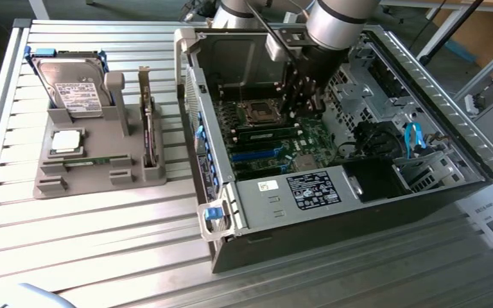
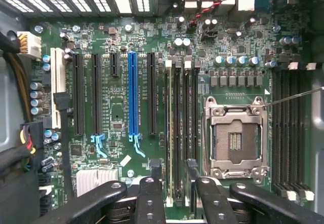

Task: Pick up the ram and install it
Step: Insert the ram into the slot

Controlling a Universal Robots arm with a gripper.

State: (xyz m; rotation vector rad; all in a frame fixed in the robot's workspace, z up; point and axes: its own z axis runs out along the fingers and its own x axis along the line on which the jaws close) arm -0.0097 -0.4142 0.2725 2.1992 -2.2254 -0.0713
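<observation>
1. Pincer (image 2: pixel 179 188): fingers partly open with nothing gripped, hanging inside the open computer case (image 1: pixel 187 64).
2. The ram (image 2: pixel 177 133): apparently edge-up in a memory slot directly beneath the pincer.
3. Judged good practice: fingers (image 2: pixel 152 198) parallel to the slot and clear of the stick, with seating checked at both end latches (image 2: pixel 168 64).
4. Spare stick (image 1: pixel 88 162): well away from the pincer, on the grey holder (image 1: pixel 92 183).

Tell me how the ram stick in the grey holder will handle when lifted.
The ram is a thin, narrow board, so probably light and fairly stiff. It seems to sit on edge in the grey holder, so it would likely tip once freed.
</observation>
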